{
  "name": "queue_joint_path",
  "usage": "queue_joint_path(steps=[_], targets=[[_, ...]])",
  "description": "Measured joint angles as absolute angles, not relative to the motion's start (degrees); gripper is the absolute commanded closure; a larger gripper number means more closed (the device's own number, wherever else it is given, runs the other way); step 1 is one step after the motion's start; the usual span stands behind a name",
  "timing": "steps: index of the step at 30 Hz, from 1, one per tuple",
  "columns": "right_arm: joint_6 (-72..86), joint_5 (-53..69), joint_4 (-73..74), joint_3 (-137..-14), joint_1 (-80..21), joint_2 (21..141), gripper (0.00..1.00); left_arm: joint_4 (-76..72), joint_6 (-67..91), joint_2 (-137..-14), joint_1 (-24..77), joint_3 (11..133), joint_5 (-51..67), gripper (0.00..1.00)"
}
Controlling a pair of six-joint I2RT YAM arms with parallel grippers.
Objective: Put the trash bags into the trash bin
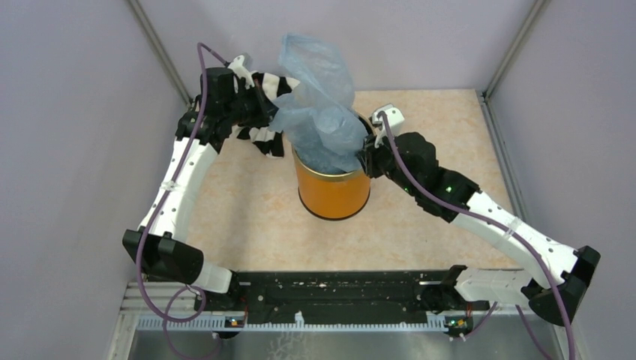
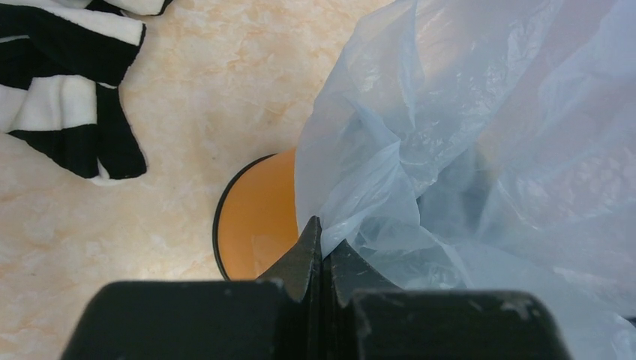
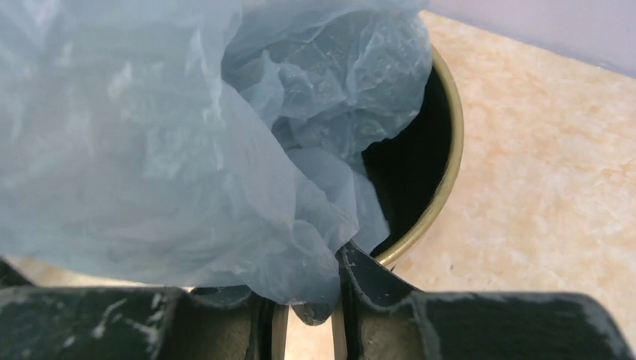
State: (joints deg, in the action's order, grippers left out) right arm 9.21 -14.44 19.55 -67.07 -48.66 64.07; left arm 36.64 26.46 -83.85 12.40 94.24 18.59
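Observation:
The orange trash bin stands mid-table. The light-blue trash bag billows above it, its lower part down inside the bin. My left gripper is above the bin's left side. In the left wrist view its jaws are pressed together on the bag's edge, above the bin's orange wall. My right gripper is at the bin's right rim. In the right wrist view a bunched fold of the bag sits between its nearly closed jaws, over the black inside and rim.
A black-and-white striped cloth lies on the table to the left of the bin, beside my left arm; it also shows in the left wrist view. Grey walls close the table at the back and both sides.

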Motion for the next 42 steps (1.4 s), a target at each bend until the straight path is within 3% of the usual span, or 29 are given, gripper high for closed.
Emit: queue_joint_path(steps=[5,6,7,13,20,28,31,36,40,42], targets=[[7.6,-17.2,16.9,-65.5,-49.0,66.8,0.63,36.0,27.8,-82.1,12.4,92.8,20.8,1.0],[7.2,-17.3,16.6,-65.2,-49.0,67.5,0.58,35.9,28.2,-81.7,12.4,92.5,21.2,1.0],[7.0,-17.2,16.6,-65.2,-49.0,68.1,0.43,35.9,28.5,-81.1,12.4,92.2,21.8,1.0],[5.6,-16.2,16.4,-65.5,-49.6,69.2,0.15,34.7,29.9,-77.6,12.4,89.2,24.7,1.0],[5.8,-12.1,23.9,-67.8,-49.7,62.6,0.03,34.5,29.9,-77.0,12.5,88.6,26.2,1.0],[8.5,-4.2,29.1,-76.5,-49.7,57.1,0.02,34.5,29.4,-75.9,13.1,87.7,26.8,1.0],[9.4,-2.2,29.0,-80.8,-49.7,58.3,0.06,34.8,29.0,-74.5,13.9,86.4,26.8,1.0],[10.2,-1.3,27.3,-82.5,-50.4,62.2,0.3,35.1,28.1,-72.7,15.7,86.0,26.6,1.0],[11.1,-3.0,25.2,-76.4,-50.5,64.3,0.54,35.9,27.2,-72.1,16.3,85.7,26.2,1.0],[11.9,-4.4,24.8,-72.0,-50.5,64.8,0.6,36.3,26.8,-72.1,16.4,85.2,25.8,1.0]])
